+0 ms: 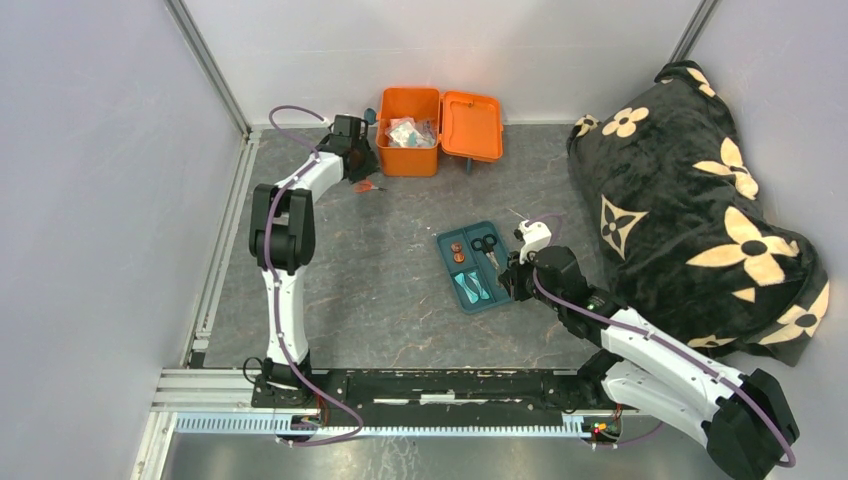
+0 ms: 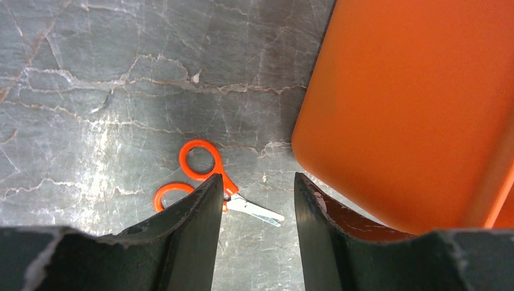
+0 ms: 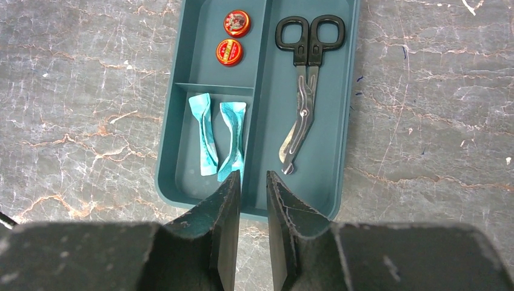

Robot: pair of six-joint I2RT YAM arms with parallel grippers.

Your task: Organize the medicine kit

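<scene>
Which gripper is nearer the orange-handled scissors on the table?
Left. The left gripper hovers over the orange-handled scissors beside the medicine kit; the right gripper is away at the teal tray.

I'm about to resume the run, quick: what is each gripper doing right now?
Left gripper: open, empty, above the orange scissors.
Right gripper: narrowly open, empty, over the tray's near edge.

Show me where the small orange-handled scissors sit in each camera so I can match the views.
Top external: orange-handled scissors upper left of centre, just left of the medicine kit.
Left wrist: lower centre, blades pointing right towards the kit.
Right wrist: not in it.
Shared landmark: the medicine kit's orange wall, to the right of the scissors in both views that show them.
</scene>
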